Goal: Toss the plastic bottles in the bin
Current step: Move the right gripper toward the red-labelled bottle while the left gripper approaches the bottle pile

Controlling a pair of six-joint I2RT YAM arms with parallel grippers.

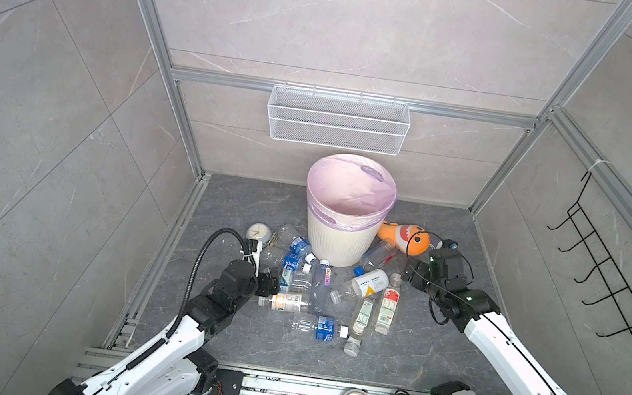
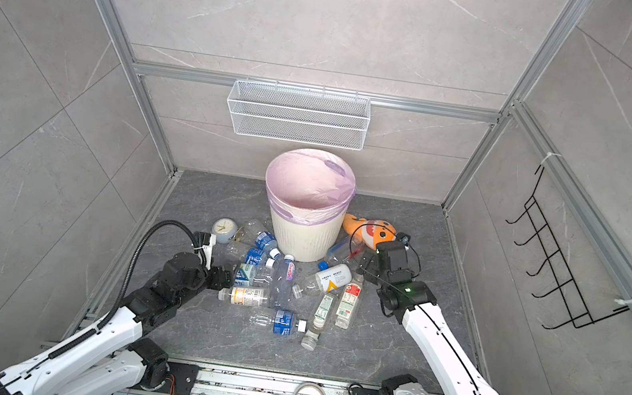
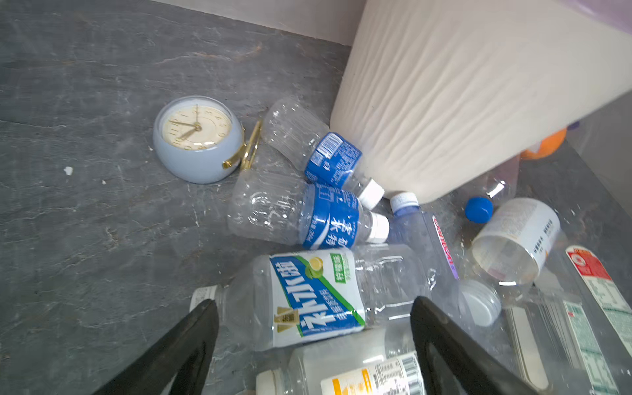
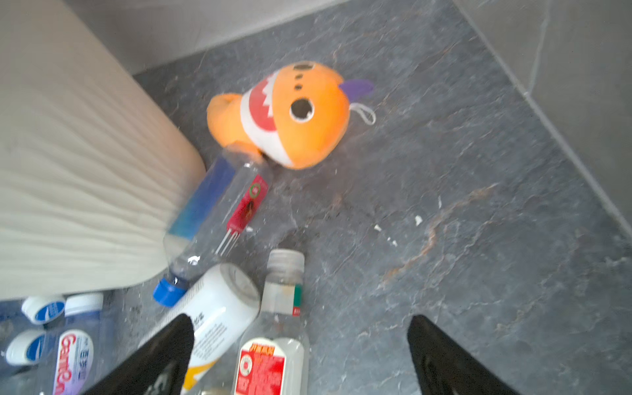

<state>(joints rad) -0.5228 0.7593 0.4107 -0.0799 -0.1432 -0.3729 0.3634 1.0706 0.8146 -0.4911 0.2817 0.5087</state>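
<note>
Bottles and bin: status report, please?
Both jaws open, holding nothing. Bottles all on floor; bin looks empty. Clock and toy shark beside pile.

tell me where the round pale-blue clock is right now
In both top views the round pale-blue clock lies on the dark floor left of the cream ribbed bin, beside a clear blue-labelled bottle.

lilac bottle (image 4: 73, 362) label: "Ganten" read, red letters
blue-green label bottle (image 3: 316, 301): "补水啦" read
other labels: too small or blurred
</note>
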